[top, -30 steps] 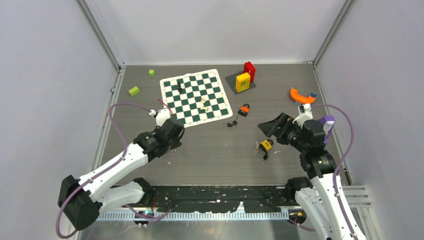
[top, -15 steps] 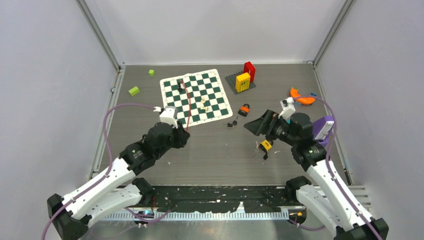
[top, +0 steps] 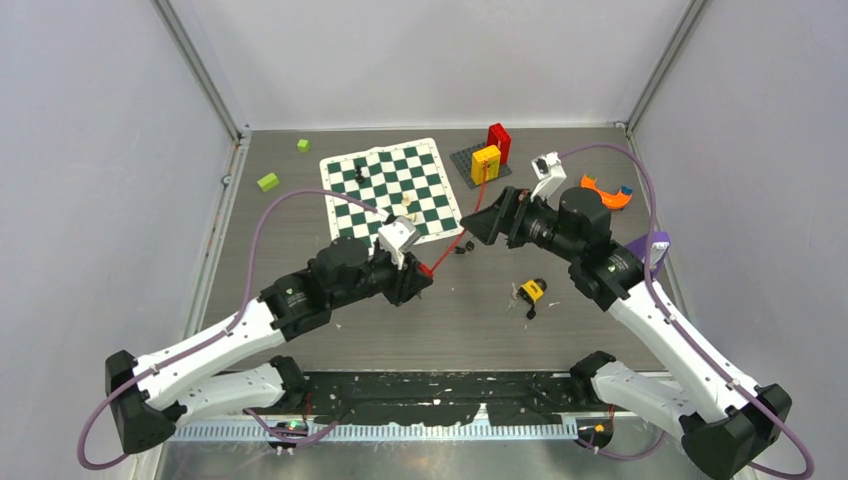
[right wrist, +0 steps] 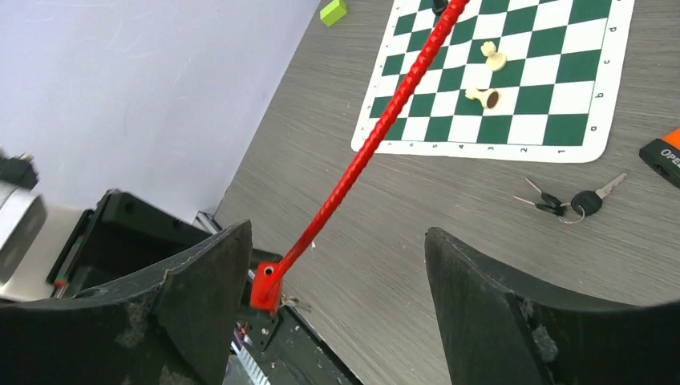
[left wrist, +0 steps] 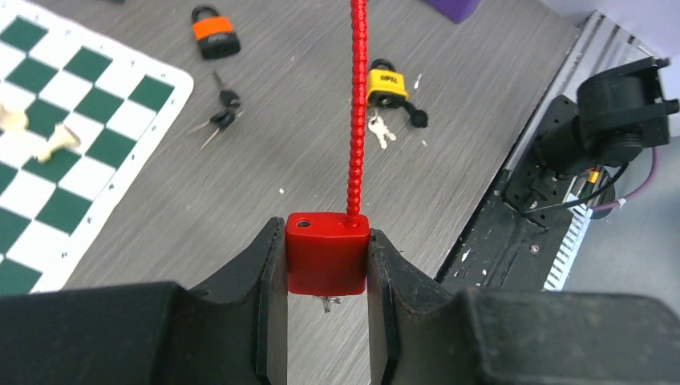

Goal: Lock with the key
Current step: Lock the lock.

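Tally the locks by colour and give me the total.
Red lock: 1
Orange lock: 1
Yellow lock: 1
Total: 3

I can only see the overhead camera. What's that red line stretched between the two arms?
Observer: On the left wrist camera it is a beaded red cable rising from a small red lock body that the left claw grips.
Operator: Is its other end plugged in?
Observer: No; the hole beside the cable on top of the body is empty.
Operator: Is anything else holding the cable?
Observer: No; the right wrist camera shows the right claw wide open, the cable running through the gap ungripped.
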`<action>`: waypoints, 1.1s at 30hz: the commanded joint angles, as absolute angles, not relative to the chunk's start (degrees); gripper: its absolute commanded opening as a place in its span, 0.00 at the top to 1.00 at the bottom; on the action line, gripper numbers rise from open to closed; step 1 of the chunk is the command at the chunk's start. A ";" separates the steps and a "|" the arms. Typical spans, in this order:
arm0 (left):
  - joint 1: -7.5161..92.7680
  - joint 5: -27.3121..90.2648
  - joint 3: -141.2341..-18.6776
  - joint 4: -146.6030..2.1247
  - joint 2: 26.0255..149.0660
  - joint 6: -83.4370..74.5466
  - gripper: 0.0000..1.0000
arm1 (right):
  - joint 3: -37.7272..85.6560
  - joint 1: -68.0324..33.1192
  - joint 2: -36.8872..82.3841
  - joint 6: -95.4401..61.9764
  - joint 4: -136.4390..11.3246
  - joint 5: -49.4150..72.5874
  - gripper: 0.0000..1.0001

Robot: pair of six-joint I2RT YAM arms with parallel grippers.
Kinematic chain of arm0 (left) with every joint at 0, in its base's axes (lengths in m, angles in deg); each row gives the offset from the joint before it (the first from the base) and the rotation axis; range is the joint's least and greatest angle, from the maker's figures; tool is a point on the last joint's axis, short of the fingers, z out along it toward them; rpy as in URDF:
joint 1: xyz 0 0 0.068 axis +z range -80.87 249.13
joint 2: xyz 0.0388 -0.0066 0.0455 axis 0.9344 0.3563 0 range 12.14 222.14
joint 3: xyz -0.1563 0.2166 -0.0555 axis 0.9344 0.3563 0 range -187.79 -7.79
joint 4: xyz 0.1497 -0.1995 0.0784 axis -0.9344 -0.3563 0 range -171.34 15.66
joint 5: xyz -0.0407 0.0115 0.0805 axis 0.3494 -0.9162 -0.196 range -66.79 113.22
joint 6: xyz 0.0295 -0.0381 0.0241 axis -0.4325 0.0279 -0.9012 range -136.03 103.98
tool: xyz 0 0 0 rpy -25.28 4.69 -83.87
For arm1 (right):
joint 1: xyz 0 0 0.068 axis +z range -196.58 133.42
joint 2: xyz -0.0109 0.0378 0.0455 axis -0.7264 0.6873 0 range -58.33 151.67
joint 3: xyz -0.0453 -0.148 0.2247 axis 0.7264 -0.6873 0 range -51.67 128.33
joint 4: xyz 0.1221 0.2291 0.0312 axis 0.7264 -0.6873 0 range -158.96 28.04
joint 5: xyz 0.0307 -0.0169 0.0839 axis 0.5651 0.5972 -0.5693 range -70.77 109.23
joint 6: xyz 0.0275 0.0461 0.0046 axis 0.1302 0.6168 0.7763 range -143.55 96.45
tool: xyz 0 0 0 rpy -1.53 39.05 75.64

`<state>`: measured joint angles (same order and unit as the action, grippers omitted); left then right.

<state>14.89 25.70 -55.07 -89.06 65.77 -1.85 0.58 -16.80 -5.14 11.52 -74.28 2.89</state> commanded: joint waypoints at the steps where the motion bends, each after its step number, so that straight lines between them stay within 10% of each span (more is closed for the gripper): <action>1: 12.29 26.25 -58.76 -82.14 66.45 -6.19 1.00 | 3.46 -16.38 -3.60 12.46 -72.31 4.75 0.15; 7: 10.62 25.03 -59.58 -81.57 67.01 -7.25 1.00 | 4.65 -16.35 -3.88 13.98 -71.85 6.07 0.32; 12: 10.53 24.04 -58.83 -79.42 67.46 -6.88 0.93 | 1.95 -16.37 -7.09 15.14 -66.01 6.35 0.84; 18: 10.60 24.93 -58.73 -76.20 65.37 -5.88 0.04 | 3.00 -16.36 -8.53 13.18 -61.09 4.29 0.95; 33: 10.32 26.88 -58.02 -74.65 60.94 -7.48 0.11 | 11.27 -15.19 -10.55 17.10 -65.09 13.59 0.95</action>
